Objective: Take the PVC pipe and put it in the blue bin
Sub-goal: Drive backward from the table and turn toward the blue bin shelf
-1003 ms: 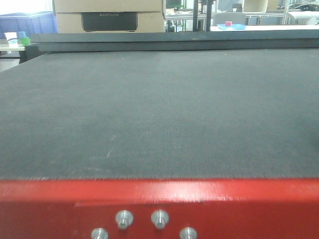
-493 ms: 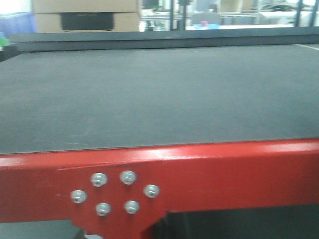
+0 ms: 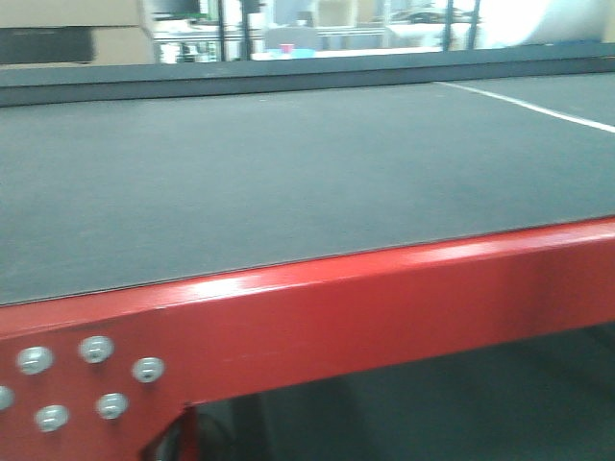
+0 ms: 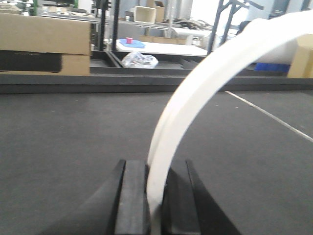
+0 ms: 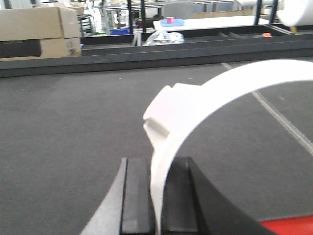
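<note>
The white PVC pipe [image 4: 205, 83] shows as a thin curved rim arching up and to the right from my left gripper [image 4: 156, 169], which is shut on its wall. In the right wrist view the same white rim [image 5: 234, 81] curves up to the right, with a stepped lip near the jaws, and my right gripper [image 5: 159, 166] is shut on it. Both hold it above the dark grey mat [image 4: 73, 137]. The front view shows neither the pipe nor the grippers. I cannot make out the blue bin.
The front view shows the grey mat table [image 3: 288, 173] with its red frame edge [image 3: 384, 307] and bolts. A white line [image 4: 269, 115] crosses the mat at right. Cardboard boxes [image 4: 44, 39] and a plastic bag [image 4: 139, 59] stand behind the raised far edge.
The front view has swung: the red table edge has risen in the frame and tilted, the bolts have slid left, and the white line on the mat has come into view at right.
</note>
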Robot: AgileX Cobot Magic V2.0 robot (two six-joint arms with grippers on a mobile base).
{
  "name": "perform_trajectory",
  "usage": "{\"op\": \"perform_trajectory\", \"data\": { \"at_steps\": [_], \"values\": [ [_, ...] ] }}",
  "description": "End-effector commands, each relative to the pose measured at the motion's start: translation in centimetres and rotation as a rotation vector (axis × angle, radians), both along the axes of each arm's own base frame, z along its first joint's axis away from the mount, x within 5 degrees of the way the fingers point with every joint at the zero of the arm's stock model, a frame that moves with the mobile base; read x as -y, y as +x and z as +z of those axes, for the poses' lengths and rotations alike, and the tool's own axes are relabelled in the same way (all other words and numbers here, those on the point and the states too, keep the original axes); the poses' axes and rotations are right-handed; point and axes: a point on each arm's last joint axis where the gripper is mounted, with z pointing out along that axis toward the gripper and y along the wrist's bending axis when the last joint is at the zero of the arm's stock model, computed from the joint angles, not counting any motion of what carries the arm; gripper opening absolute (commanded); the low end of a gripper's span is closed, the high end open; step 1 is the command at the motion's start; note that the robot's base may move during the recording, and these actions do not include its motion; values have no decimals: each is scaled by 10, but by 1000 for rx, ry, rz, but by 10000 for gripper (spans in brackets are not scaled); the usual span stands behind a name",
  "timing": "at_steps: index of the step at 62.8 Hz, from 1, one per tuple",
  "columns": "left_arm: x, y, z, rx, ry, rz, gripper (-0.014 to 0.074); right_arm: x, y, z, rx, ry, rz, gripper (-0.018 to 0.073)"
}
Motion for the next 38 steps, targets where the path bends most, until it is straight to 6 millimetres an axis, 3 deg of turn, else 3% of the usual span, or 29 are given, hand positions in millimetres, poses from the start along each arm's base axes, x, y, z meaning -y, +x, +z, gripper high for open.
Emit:
{"op": "perform_trajectory", "data": {
  "at_steps": [1,38],
  "values": [
    [0,-2,3,38,-3,2,-111,0,-1,3,38,-8,-1,-169],
    [0,-2,3,38,-3,2,-111,0,-1,3,38,-8,-1,-169]
  ]
}}
